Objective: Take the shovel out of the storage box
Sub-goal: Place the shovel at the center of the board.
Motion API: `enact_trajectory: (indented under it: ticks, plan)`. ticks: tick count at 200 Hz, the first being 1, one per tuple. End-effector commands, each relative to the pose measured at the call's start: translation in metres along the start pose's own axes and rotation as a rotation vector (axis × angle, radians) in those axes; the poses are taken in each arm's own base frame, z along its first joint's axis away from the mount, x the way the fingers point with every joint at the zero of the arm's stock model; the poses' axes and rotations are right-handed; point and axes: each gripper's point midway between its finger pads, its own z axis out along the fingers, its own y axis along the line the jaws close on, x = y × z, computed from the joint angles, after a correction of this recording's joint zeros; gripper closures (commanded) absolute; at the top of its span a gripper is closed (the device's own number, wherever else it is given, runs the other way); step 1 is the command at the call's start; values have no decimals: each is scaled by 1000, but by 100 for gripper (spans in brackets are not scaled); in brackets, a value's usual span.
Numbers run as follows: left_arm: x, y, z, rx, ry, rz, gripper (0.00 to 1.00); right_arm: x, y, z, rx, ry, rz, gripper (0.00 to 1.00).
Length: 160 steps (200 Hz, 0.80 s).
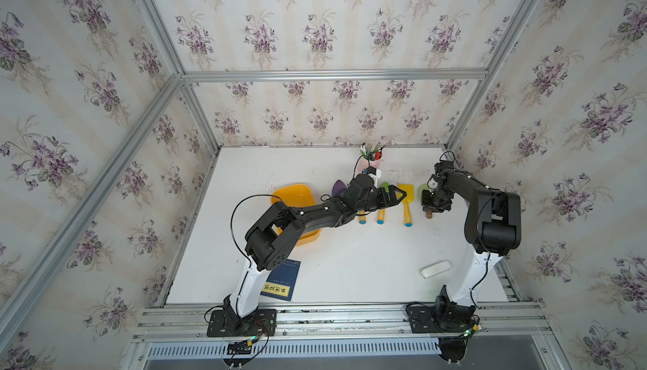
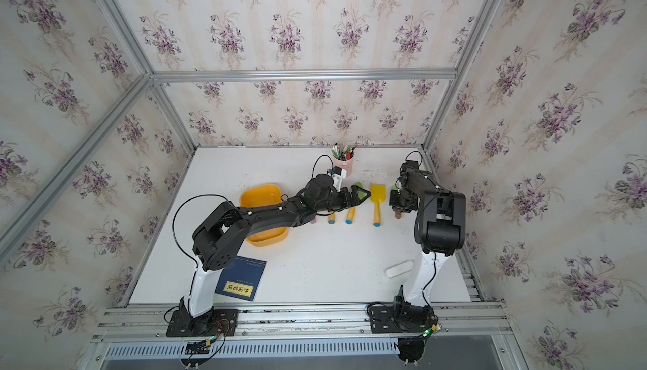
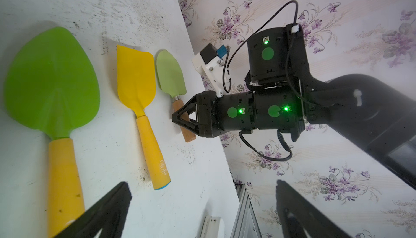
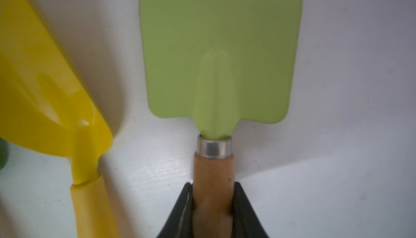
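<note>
Overhead, in both top views, a white tabletop (image 1: 350, 263) sits inside flower-papered walls (image 1: 315, 18). Left of centre lies the shallow yellow-orange plastic storage box (image 1: 294, 195), partly covered by the left arm (image 1: 315, 216). A dark blue booklet (image 1: 283, 280) lies below the box in the frame.

The arm stretches rightward across the middle. The left gripper (image 1: 402, 196) hangs over a row of toy shovels with its jaws spread wide (the left wrist view shows both black fingers (image 3: 108, 209) far apart, nothing between them). Above the arm stands a small pink pen cup (image 1: 374, 163), and a purple shovel blade (image 1: 338, 187) peeks out beside the wrist.

Further right along the row come a bright green plastic shovel (image 3: 51, 79) with a yellow handle, then an all-yellow plastic shovel (image 1: 406, 203). At the right end is the pale green shovel (image 4: 220, 45). The right gripper (image 4: 213, 199) pinches its wooden handle (image 4: 213, 171) just behind the metal collar (image 4: 213, 149). This shovel is out of the box and well apart from it, and its blade looks flat on the table.

At lower right lies a small white oblong object (image 1: 435, 269).
</note>
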Motion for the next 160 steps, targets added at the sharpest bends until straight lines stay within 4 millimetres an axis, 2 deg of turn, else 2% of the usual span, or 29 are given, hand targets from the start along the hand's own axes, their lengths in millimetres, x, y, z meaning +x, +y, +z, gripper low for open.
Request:
enact_trajectory:
  ticks: [1,40,110,160]
  plan:
    - [-2,-3,2,21,-8,26,0,-2,-2,3,13,-1,-13,85]
    - [-1,-4,-1,19,-8,33,0,4,0,10,1,57,9,75]
    - [0,-5,0,30,0,29,0,7,8,10,-40,74,3,72]
    - [-1,-4,-2,31,1,27,0,11,4,12,-24,79,-2,67]
